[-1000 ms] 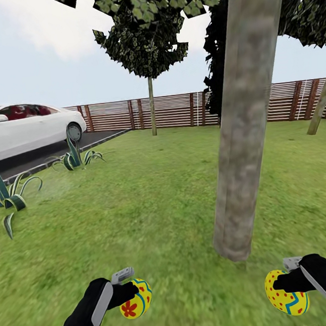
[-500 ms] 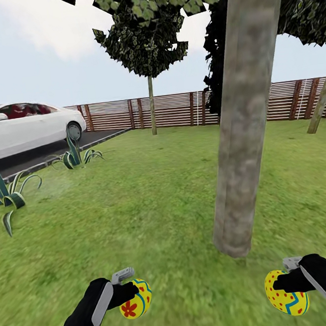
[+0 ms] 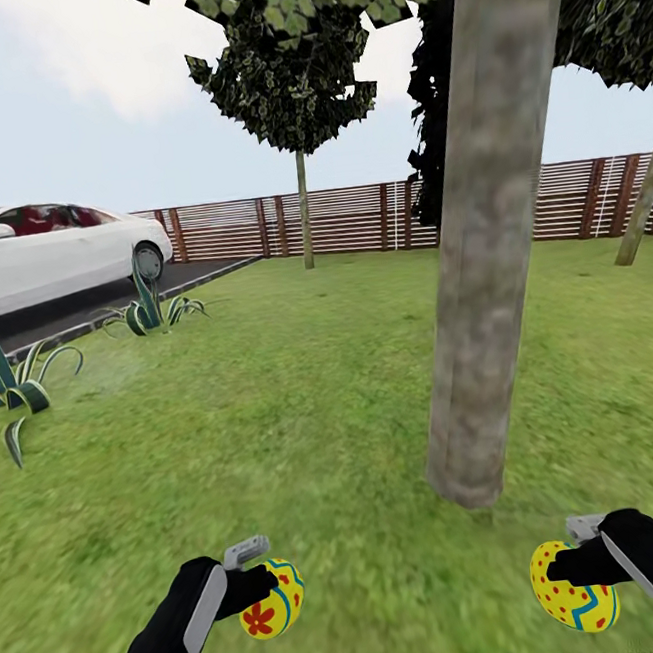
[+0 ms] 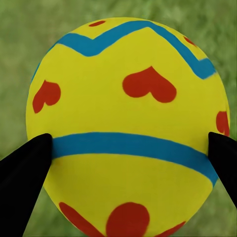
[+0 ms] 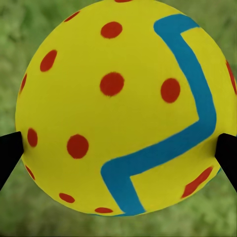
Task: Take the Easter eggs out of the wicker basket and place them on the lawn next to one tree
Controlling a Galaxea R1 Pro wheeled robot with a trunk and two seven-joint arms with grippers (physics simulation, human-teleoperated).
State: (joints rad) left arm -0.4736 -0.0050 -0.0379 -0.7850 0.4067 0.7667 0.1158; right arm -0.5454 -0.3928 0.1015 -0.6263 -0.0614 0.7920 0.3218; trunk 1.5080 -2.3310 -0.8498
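slatted fence [image 3: 356, 221] behind, white car [image 3: 47, 253] (parked) on driveway [image 3: 93, 306].

Two Easter eggs are each held above the lawn [image 3: 305, 409], one per arm. The flower egg [image 3: 272, 599], yellow with red flower and heart marks and blue zigzag and straight bands, sits clamped between the left jaws, whose black fingers [image 4: 22, 173] press its two sides. The dotted egg [image 3: 572, 587], yellow with red dots and a blue zigzag, is pinched the same way between the right jaws. The tree [image 3: 488, 239], its thick mottled grey-brown trunk leaning slightly, rises from bright green grass ahead of both jaws, nearer the right ones.
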